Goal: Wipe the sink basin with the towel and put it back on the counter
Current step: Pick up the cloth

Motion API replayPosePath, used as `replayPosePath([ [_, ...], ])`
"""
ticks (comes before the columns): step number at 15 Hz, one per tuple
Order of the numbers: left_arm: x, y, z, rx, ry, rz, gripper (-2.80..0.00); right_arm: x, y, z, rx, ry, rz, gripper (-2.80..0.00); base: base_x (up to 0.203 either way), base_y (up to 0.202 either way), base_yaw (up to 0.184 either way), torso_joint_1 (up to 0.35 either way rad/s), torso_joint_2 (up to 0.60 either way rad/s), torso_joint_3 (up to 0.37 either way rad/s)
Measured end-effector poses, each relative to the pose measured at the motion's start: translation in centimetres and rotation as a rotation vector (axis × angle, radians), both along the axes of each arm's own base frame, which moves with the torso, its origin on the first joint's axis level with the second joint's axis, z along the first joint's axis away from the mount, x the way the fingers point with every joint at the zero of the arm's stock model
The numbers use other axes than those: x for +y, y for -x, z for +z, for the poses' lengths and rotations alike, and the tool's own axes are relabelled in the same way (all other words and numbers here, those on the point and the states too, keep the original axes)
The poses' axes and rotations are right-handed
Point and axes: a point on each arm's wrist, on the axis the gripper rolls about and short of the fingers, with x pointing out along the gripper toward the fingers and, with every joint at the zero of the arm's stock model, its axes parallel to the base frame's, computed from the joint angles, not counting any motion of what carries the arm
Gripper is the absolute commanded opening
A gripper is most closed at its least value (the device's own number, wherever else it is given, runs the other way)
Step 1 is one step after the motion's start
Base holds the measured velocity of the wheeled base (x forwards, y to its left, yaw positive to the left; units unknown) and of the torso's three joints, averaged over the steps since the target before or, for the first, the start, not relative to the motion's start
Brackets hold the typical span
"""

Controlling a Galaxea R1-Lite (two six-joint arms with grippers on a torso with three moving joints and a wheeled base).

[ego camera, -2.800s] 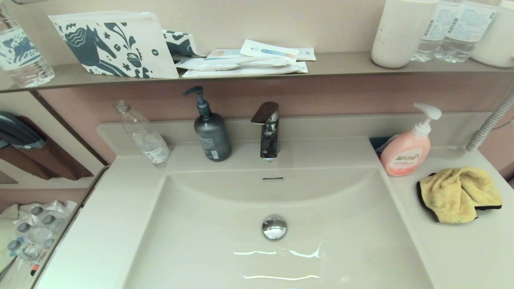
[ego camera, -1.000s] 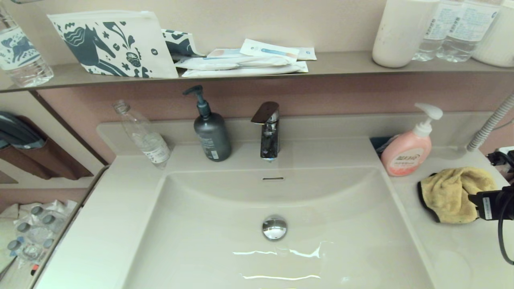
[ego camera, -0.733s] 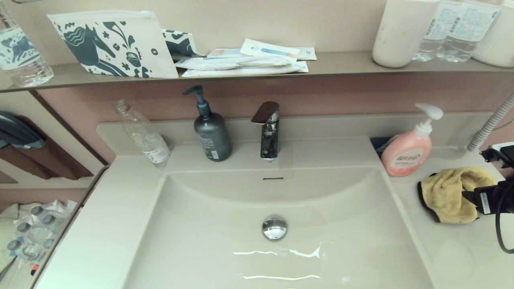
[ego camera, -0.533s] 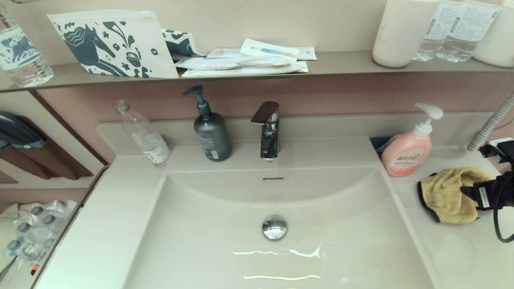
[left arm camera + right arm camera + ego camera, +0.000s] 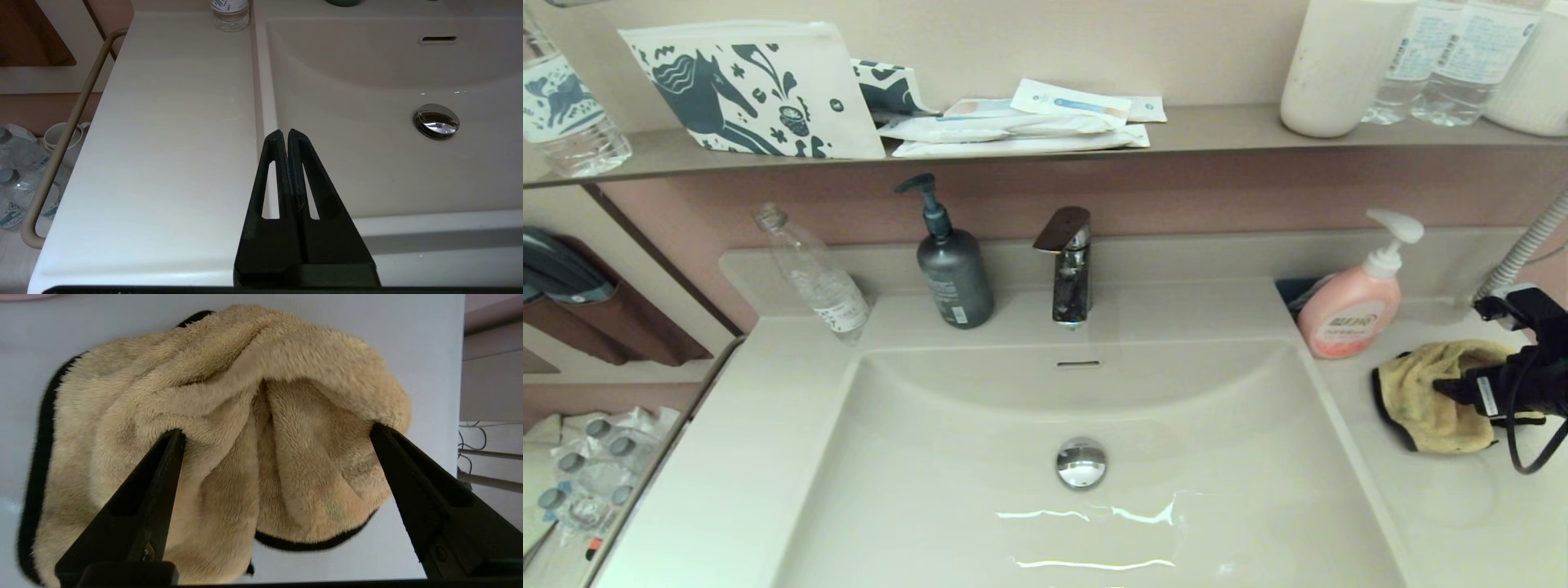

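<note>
1. The towel [image 5: 1429, 400] lies crumpled on the counter [image 5: 1445, 506], to the right of the sink basin [image 5: 980, 490] and just in front of the pink soap bottle [image 5: 1347, 314]. Its yellow pile faces up, with black trim showing along the edge nearest the sink basin.
2. The right gripper [image 5: 1450, 385] reaches in from the right of the sink basin and sits over the right half of the towel.
3. In the right wrist view, the right gripper [image 5: 278, 433] is spread wide, with one finger [image 5: 163, 469] over the towel and the other [image 5: 392, 449] at its outer fold, so a raised fold of cloth [image 5: 261, 428] lies between them. It has not closed on anything.
4. The left gripper [image 5: 284, 134] appears only in the left wrist view. It hangs above the front left rim of the sink basin [image 5: 367, 134], with its fingers pressed together and nothing between them.
5. The sink basin is bare apart from its chrome drain plug [image 5: 1081, 462] and the overflow slot [image 5: 1078, 363] below the tap [image 5: 1066, 261].
6. A grey pump bottle [image 5: 952, 265] and a clear bottle [image 5: 813, 273] stand behind the sink basin's left corner.
</note>
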Motion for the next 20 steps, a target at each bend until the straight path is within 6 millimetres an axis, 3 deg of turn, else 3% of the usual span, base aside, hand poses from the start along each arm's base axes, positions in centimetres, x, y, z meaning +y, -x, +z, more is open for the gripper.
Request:
replayPosePath([
  [10,0.0,0.0,0.0,0.001,0.0,0.0,-2.8,-0.9,-2.9,-2.8,0.046,-0.048,0.049,0.0,0.0,0.0,0.0,0.0,0.0,0.0],
  [11,0.0,0.0,0.0,0.0,0.0,0.0,-2.8,-0.9,-2.9,-3.1,0.052,-0.059,0.058,-2.8,0.0,0.0,0.0,0.0,0.0,0.0],
  [16,0.0,0.0,0.0,0.001,0.0,0.0,-2.8,-0.7,-2.5,-3.4,0.069,-0.078,0.071,-2.8,0.0,0.0,0.0,0.0,0.0,0.0],
  [20,0.0,0.0,0.0,0.001,0.001,0.0,-2.8,-0.6,-1.3,-1.9,0.057,-0.086,0.058,-2.8,0.0,0.0,0.0,0.0,0.0,0.0],
])
